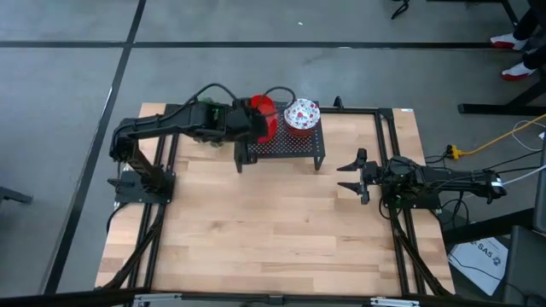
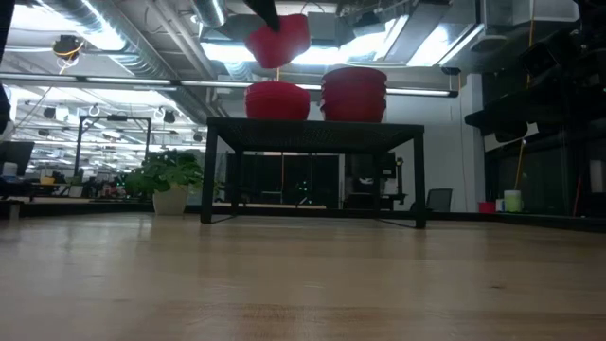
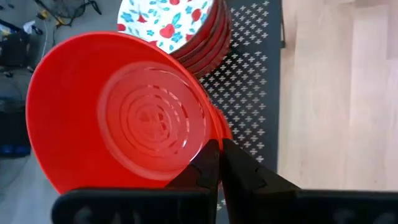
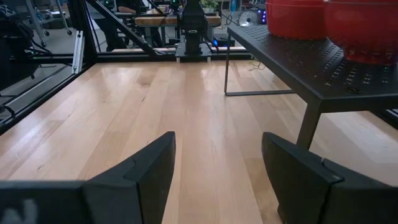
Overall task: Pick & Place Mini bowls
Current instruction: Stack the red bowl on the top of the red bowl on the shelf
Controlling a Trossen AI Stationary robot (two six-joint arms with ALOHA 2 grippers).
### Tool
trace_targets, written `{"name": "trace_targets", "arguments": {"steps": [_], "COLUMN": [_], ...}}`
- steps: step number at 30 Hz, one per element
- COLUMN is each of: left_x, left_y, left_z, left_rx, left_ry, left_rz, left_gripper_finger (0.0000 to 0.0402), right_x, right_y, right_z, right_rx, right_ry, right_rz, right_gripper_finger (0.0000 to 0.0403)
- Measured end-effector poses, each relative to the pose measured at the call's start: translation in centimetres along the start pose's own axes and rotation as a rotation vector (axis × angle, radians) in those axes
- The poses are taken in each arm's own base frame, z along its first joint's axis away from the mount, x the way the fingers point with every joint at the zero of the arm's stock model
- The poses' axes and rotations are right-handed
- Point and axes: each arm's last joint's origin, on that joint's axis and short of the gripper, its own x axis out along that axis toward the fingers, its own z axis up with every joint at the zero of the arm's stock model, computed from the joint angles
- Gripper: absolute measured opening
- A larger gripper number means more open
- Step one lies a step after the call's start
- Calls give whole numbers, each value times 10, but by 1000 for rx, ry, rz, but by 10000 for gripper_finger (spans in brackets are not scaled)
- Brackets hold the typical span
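My left gripper (image 1: pixel 254 120) is shut on a plain red mini bowl (image 3: pixel 118 106), which hangs above the left end of a black perforated stand (image 1: pixel 294 147) at the table's far edge. On the stand are a low red stack (image 2: pixel 277 99) right below the held bowl and a taller stack (image 2: pixel 353 93) topped by a white floral bowl (image 1: pixel 301 114). My right gripper (image 1: pixel 351 175) waits open at the table's right side, level above the wood, with nothing between its fingers. My left gripper pinches the red bowl's rim (image 3: pixel 213 132), one finger (image 3: pixel 202 165) inside the bowl and the other outside its wall. The fingers come slanting down from the table's left. The bowl is lifted clear of the stand (image 2: pixel 277 40) and tilted, its hollow turned toward the wrist.
A green potted plant (image 2: pixel 170 182) shows on the table in the low view. Bare wooden tabletop (image 1: pixel 273 222) spreads in front of the stand and between the arms. The stand's legs (image 4: pixel 309 127) rise close to my right gripper.
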Motion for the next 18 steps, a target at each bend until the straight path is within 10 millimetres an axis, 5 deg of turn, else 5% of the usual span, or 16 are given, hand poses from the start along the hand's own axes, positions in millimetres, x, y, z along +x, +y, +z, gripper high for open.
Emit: {"name": "trace_targets", "arguments": {"steps": [18], "left_x": [44], "left_y": [27], "left_z": [-9], "left_rx": [59], "left_ry": [144], "left_rz": [-119], "left_gripper_finger": [3], "right_x": [0], "right_y": [0], "right_z": [0], "right_rx": [0], "right_ry": [0], "right_rz": [0], "right_gripper_finger": [236]}}
